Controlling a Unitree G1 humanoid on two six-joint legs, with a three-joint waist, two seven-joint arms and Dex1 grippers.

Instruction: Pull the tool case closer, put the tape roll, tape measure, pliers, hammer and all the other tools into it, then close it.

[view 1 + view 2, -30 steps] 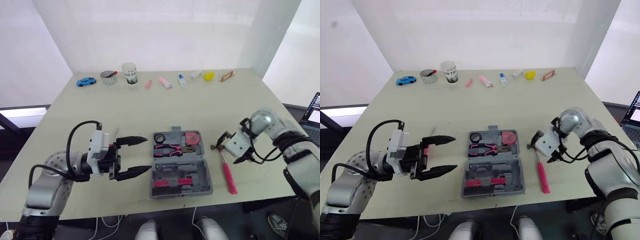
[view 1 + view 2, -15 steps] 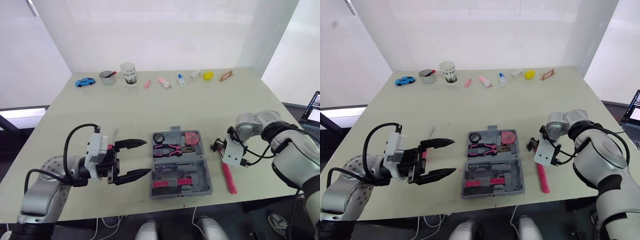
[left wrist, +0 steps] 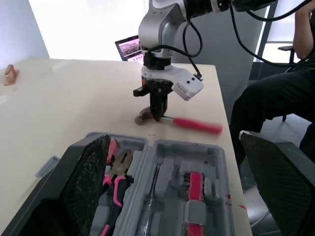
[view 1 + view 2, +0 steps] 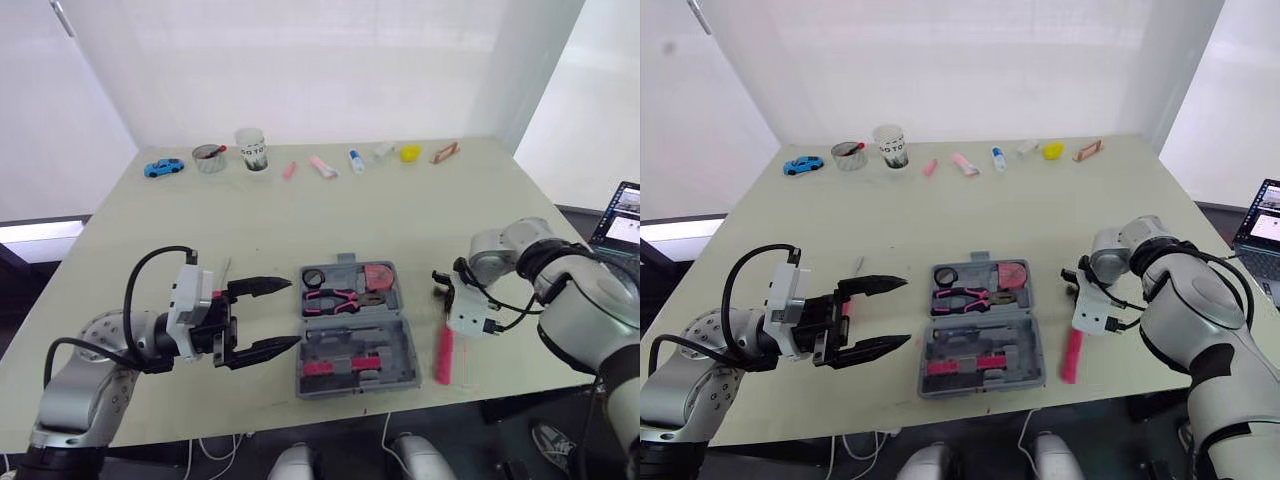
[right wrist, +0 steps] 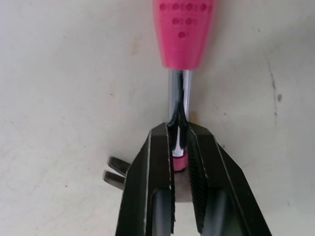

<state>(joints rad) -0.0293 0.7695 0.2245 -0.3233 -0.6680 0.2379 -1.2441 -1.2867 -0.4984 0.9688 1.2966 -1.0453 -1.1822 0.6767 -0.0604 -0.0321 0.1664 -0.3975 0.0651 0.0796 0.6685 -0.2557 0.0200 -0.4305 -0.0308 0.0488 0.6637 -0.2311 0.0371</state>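
Right gripper (image 5: 178, 137) is clenched on the chrome shaft of the pink-handled steel hammer (image 4: 444, 350), just below the head. Its fingers point straight down at the table. The wrist is bent over, w/ the forearm coming in from the robot's right side.

The hammer lies on the pale cream table (image 4: 300, 210), just right of the open grey plastic tool case (image 4: 412, 352) & apart from it. Handle runs toward the near edge, head at the far end. Can't tell if the head is off the surface.

Left gripper (image 4: 293, 314) is released and holds nothing, its two black fingers spread wide. They point at the case's left side, near it but not touching. Forearm is roughly level & low over the table, elbow bent back toward the robot.

The case lies opened flat near the front edge, btw the two arms. In its far half:
- black tape roll (image 4: 314, 277)
- pink-and-black pliers (image 4: 340, 297)
- rounded pink tape measure (image 4: 379, 275)

The near half has a red bit strip (image 4: 330, 366).
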